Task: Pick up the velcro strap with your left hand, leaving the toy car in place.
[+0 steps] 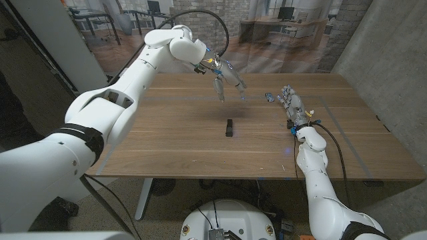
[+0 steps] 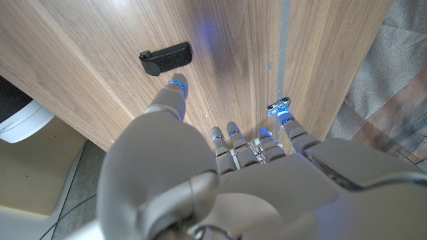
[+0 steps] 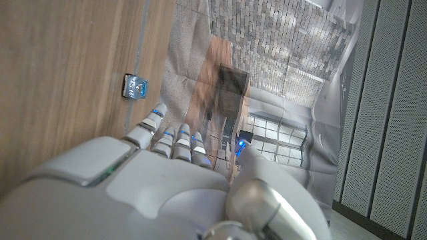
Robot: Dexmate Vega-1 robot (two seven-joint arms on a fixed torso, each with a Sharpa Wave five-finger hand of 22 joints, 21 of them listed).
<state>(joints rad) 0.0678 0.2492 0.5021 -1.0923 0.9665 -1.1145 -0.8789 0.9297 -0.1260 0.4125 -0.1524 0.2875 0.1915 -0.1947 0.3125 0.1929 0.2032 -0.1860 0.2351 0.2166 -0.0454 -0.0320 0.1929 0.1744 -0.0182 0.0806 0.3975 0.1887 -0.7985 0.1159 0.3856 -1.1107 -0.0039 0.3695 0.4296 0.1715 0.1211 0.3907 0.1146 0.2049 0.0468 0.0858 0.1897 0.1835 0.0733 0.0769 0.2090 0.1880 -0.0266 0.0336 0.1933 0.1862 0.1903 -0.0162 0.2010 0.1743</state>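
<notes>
Head view: the strap [image 1: 229, 127] is seen at centre; the left robot hand [image 1: 223, 81], raised with fingers apart and empty, is to the left of the car [image 1: 269, 98].

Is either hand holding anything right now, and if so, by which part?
Nothing is held. The left hand hangs above the table with its fingers apart, the velcro strap lying untouched below it. The right hand is empty, beside the toy car.
</notes>
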